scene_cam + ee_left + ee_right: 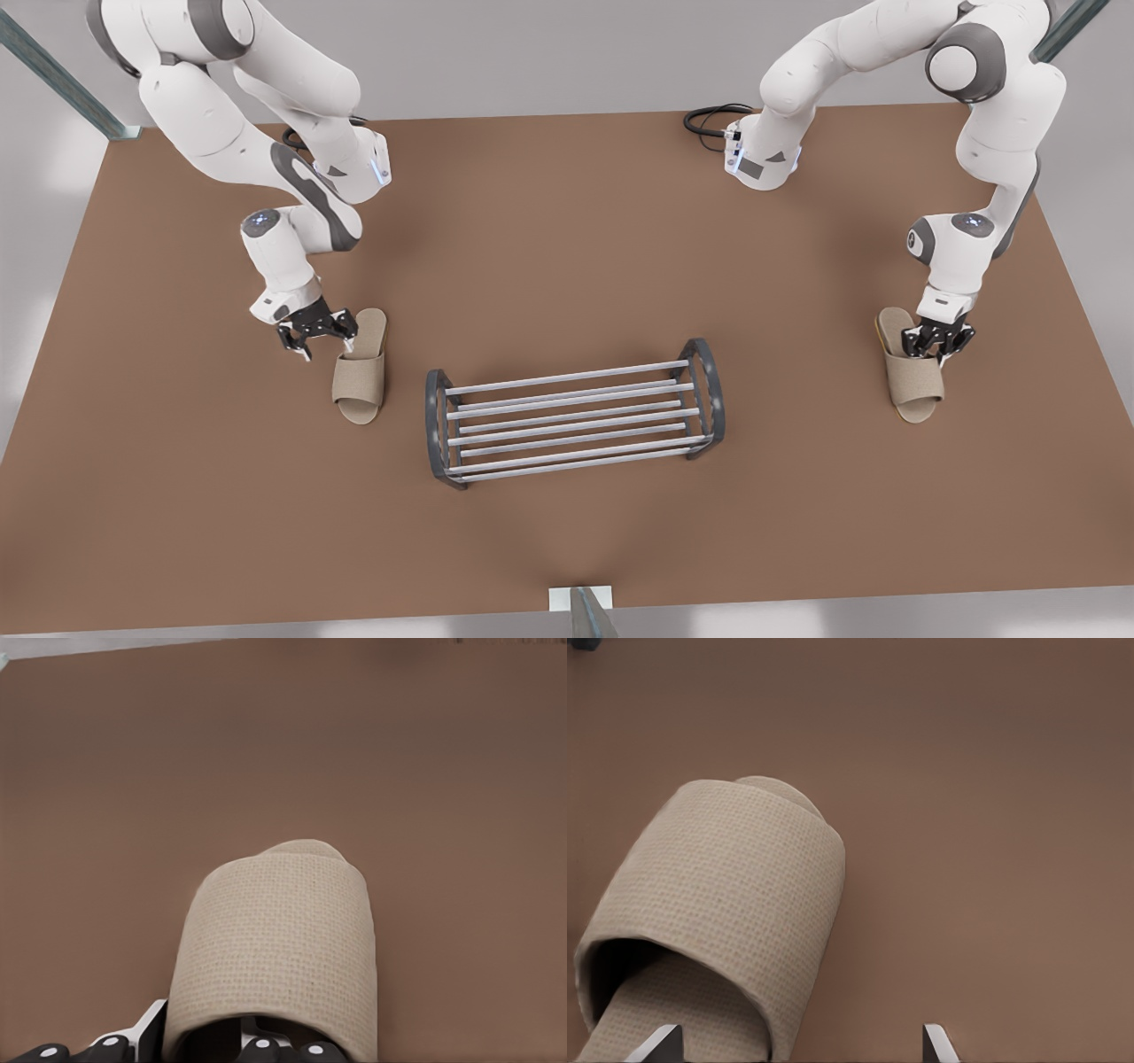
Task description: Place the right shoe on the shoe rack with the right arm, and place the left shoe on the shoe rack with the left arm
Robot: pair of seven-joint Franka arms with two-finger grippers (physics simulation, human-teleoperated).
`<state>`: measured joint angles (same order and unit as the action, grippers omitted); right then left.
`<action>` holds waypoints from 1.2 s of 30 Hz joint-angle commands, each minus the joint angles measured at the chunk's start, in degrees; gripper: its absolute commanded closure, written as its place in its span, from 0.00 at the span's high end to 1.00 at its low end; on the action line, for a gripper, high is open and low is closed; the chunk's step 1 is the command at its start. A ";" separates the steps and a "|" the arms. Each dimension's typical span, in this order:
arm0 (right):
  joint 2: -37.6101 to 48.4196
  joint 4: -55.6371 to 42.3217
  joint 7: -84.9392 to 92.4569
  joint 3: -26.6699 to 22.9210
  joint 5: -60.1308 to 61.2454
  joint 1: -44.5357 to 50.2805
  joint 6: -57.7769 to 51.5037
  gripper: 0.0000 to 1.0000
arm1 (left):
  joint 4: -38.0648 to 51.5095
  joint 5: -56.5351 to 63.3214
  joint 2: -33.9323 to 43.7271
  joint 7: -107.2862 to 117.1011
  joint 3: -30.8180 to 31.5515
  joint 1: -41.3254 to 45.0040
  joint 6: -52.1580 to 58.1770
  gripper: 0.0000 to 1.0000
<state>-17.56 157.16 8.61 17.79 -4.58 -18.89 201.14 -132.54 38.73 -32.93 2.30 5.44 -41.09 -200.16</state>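
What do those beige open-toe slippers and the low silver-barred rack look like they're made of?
Beige slipper at the left gripper and its twin beside the right gripper: likely woven fabric, matte; a fine grid weave shows. Low rack: probably metal; silver bars with soft sheen, dark grey end frames.

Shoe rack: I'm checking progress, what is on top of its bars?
Nothing: the silver-barred metal shoe rack is bare, brown table showing between bars. Both beige woven slippers lie on the table beside it. Directly beneath each bar is hidden.
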 commanded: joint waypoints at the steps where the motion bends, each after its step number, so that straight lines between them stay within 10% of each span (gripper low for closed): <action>1: 0.07 -0.01 0.00 0.14 3.35 0.88 -0.04 1.00 | 0.01 0.21 -0.03 0.17 0.01 0.04 0.30 0.33; 15: -0.90 -0.10 -0.26 0.41 3.61 0.88 -0.04 1.00 | 2.81 -0.58 4.01 2.89 0.45 1.36 2.49 0.21; 26: -1.51 -1.24 -0.52 1.38 8.18 5.97 -0.04 1.00 | 25.40 -0.58 12.80 22.93 29.45 1.54 48.19 0.21; 36: -1.78 -1.51 4.66 1.20 7.74 2.37 -0.13 1.00 | 36.48 6.80 14.12 42.44 38.07 16.65 68.94 0.21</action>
<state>-19.41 155.64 9.29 18.98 3.28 -16.09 201.10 -96.26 43.19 -18.91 20.40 43.39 -25.83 -143.21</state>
